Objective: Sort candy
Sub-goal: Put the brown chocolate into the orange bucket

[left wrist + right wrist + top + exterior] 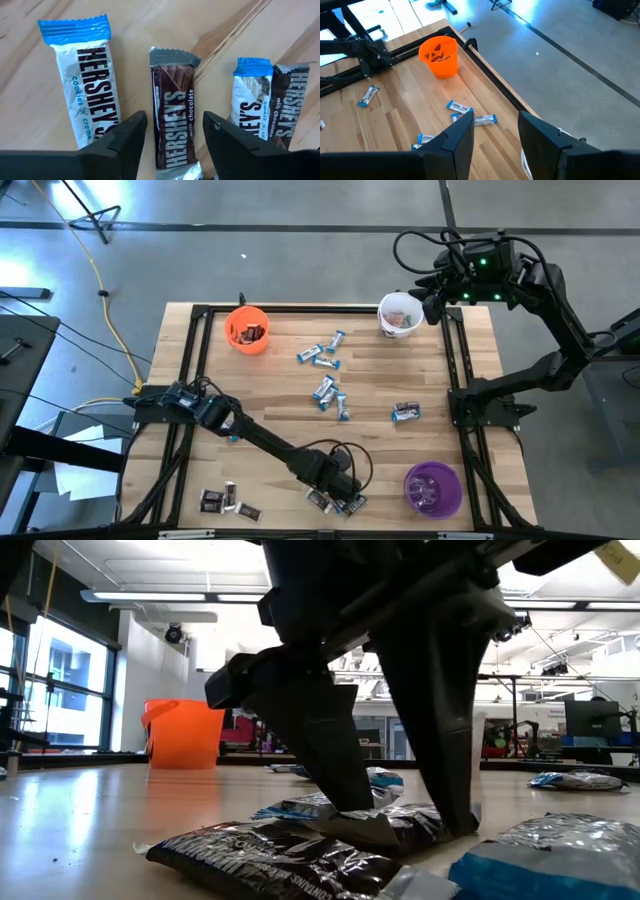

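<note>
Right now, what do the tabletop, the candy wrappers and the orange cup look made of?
Tabletop: pale wood planks, matte, with visible grain and seams. Milk chocolate bar: thin glossy film wrapper, probably foil-lined plastic, with crimped silver ends. Cookies 'n' creme bar: same film, white with a serrated blue edge. Orange cup: smooth moulded look, likely plastic, with a printed pumpkin face.

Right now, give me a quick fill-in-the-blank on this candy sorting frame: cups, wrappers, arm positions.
1. The left gripper has its open fingers on either side of a dark brown ____ chocolate bar.
2. The orange plastic cup has a jack-o'-lantern ____ printed on it.
3. The right gripper hovers beside the ____ cup.
4. The round purple cup stands near the table's front-____ corner in the high view.

Missing words: milk; face; white; right
</note>
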### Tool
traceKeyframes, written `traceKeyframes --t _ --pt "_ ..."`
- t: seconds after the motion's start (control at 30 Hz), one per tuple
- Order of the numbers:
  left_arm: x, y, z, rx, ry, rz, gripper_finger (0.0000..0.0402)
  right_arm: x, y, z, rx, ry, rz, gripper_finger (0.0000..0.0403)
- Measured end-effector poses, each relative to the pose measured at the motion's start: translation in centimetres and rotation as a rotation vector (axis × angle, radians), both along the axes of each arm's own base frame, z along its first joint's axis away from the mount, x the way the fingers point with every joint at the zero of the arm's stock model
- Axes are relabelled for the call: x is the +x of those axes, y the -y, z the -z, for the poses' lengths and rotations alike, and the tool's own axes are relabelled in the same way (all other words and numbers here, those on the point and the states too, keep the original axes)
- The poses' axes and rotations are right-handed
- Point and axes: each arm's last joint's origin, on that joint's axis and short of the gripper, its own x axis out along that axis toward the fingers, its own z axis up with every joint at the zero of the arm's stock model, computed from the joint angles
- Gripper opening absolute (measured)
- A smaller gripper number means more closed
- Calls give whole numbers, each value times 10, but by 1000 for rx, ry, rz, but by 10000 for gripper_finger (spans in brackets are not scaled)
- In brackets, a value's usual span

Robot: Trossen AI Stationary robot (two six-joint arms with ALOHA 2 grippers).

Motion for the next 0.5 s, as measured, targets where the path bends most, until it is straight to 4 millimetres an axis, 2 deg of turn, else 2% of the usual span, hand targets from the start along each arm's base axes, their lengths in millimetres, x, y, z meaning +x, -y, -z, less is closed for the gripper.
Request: traceKeyframes --t 0.33,0.5 --pt "-2 -1 1 22 -16 38 92 0 0 0 0 0 0 149" --pt "-1 -1 1 23 -11 45 71 0 0 0 0 0 0 149"
